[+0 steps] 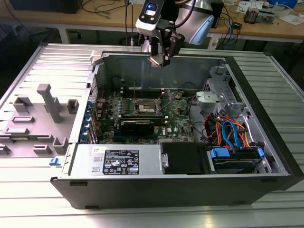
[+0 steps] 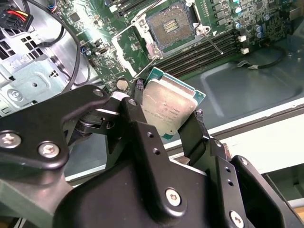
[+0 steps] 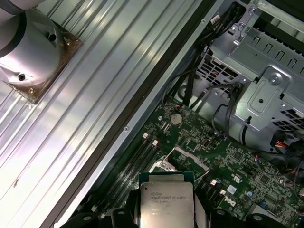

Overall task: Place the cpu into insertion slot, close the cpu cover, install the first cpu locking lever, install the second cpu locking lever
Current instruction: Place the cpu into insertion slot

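Observation:
My gripper hangs above the back wall of the open computer case, shut on the cpu. The chip's silver top and green edge sit between the black fingers in both wrist views, and it is tilted in the second wrist view. Its metal top faces the first wrist camera. Well below on the green motherboard lies the insertion slot, open with its dark pin field bare. The cpu cover is swung open beside the socket. Thin wire levers stand raised at the socket.
Black memory slots run beside the socket. A silver drive cage and coloured cables fill the exterior view's right of the case. The power supply lines the near wall. A grey fixture stands at the exterior view's left.

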{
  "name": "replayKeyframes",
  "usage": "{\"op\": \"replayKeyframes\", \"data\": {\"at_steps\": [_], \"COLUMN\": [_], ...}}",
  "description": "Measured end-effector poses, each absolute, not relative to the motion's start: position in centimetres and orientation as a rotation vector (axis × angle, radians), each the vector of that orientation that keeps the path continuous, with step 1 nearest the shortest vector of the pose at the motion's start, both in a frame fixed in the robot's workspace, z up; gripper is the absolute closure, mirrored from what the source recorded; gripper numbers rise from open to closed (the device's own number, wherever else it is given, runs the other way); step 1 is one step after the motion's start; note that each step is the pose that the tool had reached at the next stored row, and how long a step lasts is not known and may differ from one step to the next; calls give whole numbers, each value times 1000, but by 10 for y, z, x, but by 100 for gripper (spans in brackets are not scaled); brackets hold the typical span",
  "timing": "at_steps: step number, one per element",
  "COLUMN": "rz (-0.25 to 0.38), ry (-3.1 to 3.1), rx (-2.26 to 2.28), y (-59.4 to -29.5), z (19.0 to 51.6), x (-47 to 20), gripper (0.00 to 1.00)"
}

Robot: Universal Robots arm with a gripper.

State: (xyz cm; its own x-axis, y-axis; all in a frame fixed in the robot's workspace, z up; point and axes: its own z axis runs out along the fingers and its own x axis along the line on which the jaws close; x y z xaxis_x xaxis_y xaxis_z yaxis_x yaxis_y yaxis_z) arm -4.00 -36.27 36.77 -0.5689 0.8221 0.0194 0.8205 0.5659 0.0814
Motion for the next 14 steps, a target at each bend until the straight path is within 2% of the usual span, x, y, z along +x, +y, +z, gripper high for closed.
{"op": "replayKeyframes", "data": {"at_steps": [14], "rz": [126], "ry": [2731], "rx": [1503], "y": [-363], "z": [368], "x": [-40], "gripper": [45]}}
